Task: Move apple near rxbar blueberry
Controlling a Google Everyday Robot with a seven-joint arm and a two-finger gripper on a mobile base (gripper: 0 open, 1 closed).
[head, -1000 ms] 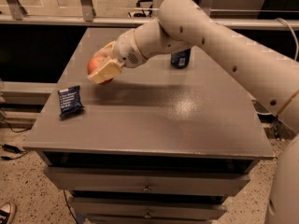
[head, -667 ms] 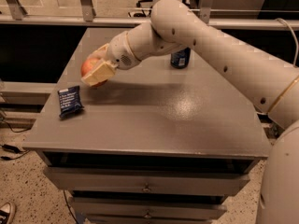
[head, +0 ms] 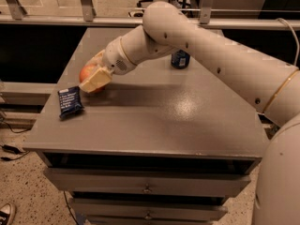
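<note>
My gripper [head: 92, 76] is at the left side of the grey table [head: 154, 121], opening around the red-orange apple [head: 87, 72]. The cream fingers [head: 97, 80] cover the apple from the right and front, hiding much of it. The apple is low, at or just above the table top. The rxbar blueberry [head: 70, 101], a flat dark navy wrapper with white print, lies on the table a short way to the front left of the apple, close to the left edge.
A blue soda can [head: 180, 59] stands at the back of the table, partly hidden behind my arm [head: 197, 41]. The table has drawers below. A metal railing runs behind it. A shoe shows on the floor at the lower left.
My gripper has carried the apple to the left and down, closer to the rxbar blueberry. The wrapper and the can have not moved.
</note>
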